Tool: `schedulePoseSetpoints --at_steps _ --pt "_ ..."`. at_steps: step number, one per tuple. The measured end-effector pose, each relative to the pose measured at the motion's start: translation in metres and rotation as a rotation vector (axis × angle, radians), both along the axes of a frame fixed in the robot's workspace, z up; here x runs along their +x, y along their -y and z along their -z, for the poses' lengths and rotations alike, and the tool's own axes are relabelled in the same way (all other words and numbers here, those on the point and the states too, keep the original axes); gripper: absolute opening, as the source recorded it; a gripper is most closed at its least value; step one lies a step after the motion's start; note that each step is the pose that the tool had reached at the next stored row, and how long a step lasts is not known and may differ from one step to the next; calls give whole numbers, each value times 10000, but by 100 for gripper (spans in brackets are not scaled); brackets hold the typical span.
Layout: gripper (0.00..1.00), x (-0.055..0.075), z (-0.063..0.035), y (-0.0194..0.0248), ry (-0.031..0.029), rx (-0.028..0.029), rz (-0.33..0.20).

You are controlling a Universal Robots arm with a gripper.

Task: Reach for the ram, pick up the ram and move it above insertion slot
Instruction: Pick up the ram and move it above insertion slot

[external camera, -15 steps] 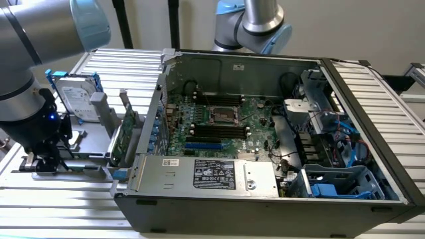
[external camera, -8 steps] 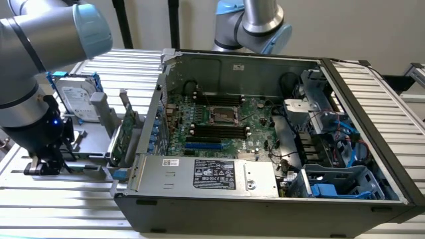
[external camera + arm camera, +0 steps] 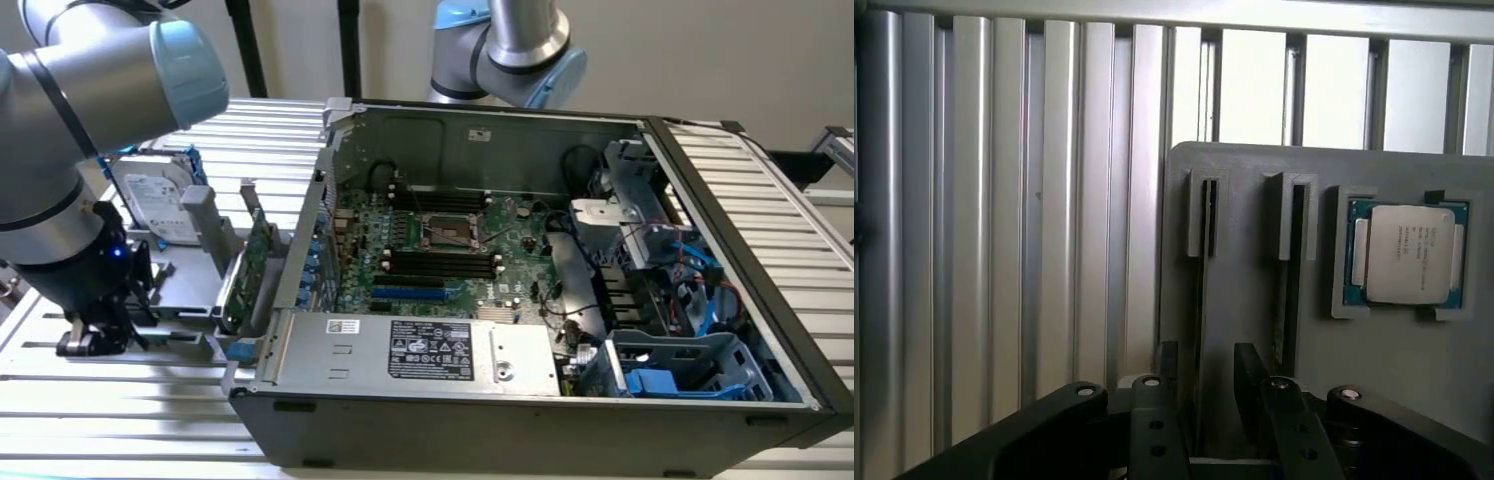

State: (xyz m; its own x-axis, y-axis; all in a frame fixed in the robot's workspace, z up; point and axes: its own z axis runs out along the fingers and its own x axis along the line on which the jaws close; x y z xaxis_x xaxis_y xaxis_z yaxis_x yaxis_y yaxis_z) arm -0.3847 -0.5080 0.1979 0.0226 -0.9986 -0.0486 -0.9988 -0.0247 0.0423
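Note:
In the wrist view the ram (image 3: 1200, 300) stands on edge in a narrow slot of a grey holder (image 3: 1239, 200), seen as a thin dark line. A second stick (image 3: 1286, 290) stands in the neighbouring slot. My gripper (image 3: 1204, 378) is open, with its black fingers (image 3: 1167, 368) on either side of the first stick's near end, apart from it. In the exterior view the gripper (image 3: 96, 338) hangs low over the grey holder (image 3: 187, 300) at the exterior view's left. The black memory slots (image 3: 441, 263) lie on the motherboard inside the open computer case (image 3: 534, 400).
A processor chip (image 3: 1409, 253) sits in a pocket of the holder beside the sticks. A silver hard drive (image 3: 158, 205) and a green expansion card (image 3: 251, 270) stand upright between my arm and the case wall. A second robot arm (image 3: 514, 45) rises behind the case. The table is ribbed aluminium (image 3: 120, 400).

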Motion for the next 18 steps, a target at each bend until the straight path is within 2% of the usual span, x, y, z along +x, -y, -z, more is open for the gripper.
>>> schedulePoseSetpoints --at_steps 4,6,18 --pt "36 0 25 15 -94 -2 0" --pt "36 0 35 21 -120 4 0" --pt "36 36 36 22 -135 27 1"
